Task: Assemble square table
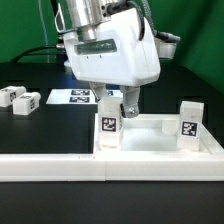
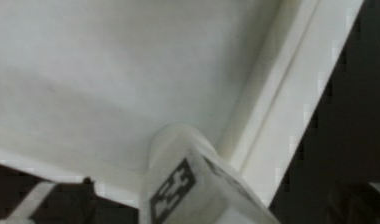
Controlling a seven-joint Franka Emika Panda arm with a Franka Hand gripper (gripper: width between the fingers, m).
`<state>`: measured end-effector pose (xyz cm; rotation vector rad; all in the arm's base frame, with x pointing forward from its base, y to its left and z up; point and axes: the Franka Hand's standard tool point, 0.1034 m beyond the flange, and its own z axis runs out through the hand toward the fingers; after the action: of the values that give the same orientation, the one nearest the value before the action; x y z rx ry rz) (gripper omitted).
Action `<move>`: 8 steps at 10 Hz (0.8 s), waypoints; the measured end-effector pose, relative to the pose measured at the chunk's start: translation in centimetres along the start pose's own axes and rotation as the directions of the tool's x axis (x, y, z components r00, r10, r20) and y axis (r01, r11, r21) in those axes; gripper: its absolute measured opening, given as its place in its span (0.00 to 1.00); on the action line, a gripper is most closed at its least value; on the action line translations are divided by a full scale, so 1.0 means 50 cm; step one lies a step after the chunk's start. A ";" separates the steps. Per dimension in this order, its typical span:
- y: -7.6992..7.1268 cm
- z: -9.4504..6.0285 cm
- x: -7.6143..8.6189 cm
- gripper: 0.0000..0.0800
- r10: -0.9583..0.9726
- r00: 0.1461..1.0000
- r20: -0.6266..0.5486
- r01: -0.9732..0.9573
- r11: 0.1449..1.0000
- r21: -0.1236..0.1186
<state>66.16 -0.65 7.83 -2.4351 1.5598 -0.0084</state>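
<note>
Two legs stand upright on the square top [image 1: 150, 138], which sits on the dark tabletop [image 1: 30, 128] just behind the long white fence [image 1: 55, 165]. The tagged leg [image 1: 108, 126] is at the top's corner on the exterior view's left; the second leg [image 1: 189, 120] is at the corner on the exterior view's right.

Key relation: the tagged leg lies just under the pincer [image 1: 117, 102], a shade toward the exterior view's left, with its long axis vertical and in line with the fingers.

Wrist view agrees: the leg's tagged face [image 2: 187, 188] is close in, with the top's flat floor [image 2: 116, 80] and raised rim behind it.

I cannot tell the pincer's spread. The fingers show below the arm's housing, but I see no clear contact with the leg.

My read: any turn or lift has to work straight down that vertical axis.

Further out, loose legs [image 1: 20, 98] lie well apart toward the exterior view's left, and the marker board [image 1: 75, 96] lies behind.
</note>
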 end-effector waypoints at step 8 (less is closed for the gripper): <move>0.007 0.002 0.019 0.49 -0.396 0.918 0.020 0.396 0.916 -0.057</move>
<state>66.26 -1.60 7.56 -2.7506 1.0482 -0.0252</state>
